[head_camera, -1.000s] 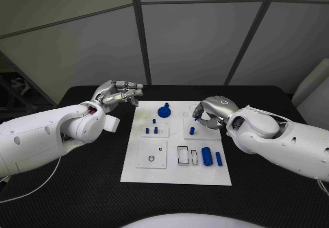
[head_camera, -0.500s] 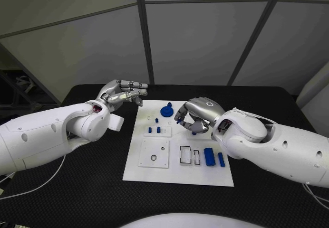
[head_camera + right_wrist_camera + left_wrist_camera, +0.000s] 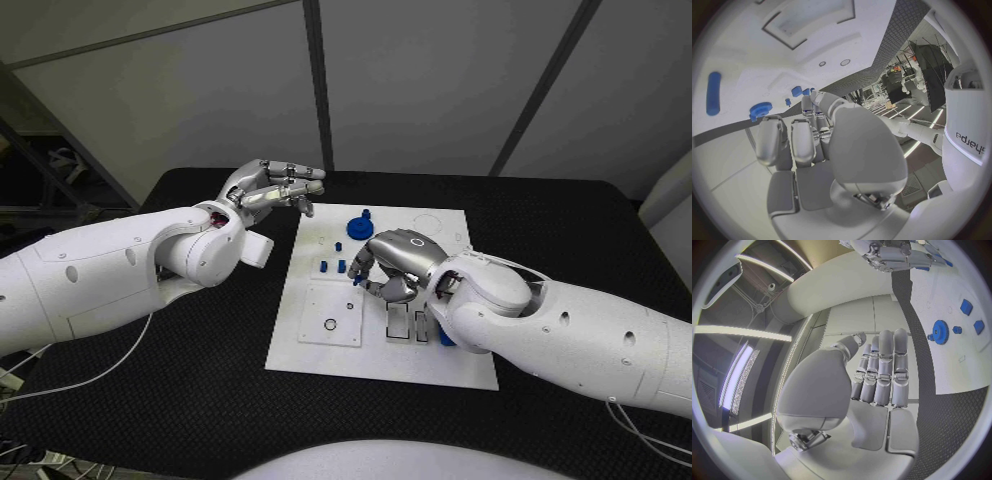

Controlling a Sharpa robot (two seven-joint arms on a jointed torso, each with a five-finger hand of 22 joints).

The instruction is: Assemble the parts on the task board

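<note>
The white task board (image 3: 378, 358) lies in the middle of the black table. A blue gear (image 3: 361, 229) stands near its far edge, and small blue pegs (image 3: 322, 268) stand in a raised plate just left of my right hand (image 3: 391, 262). That hand hovers over the board's middle with its fingers curled, pinching what looks like a small blue peg (image 3: 356, 281) at its fingertips. My left hand (image 3: 274, 186) hangs above the table past the board's far left corner, fingers curled in on nothing. The right wrist view shows the gear (image 3: 759, 110) and a blue cylinder (image 3: 714, 92).
A square plate with a ring hole (image 3: 329, 323) and rectangular slots (image 3: 391, 321) sit on the board's near half. A blue cylinder (image 3: 440, 337) lies half hidden under my right forearm. Black table (image 3: 173, 360) runs on both sides of the board.
My right hand has moved left across the board, from the right-hand plate to the middle, carrying the small blue piece. The left hand has kept its place. The camera has shifted.
</note>
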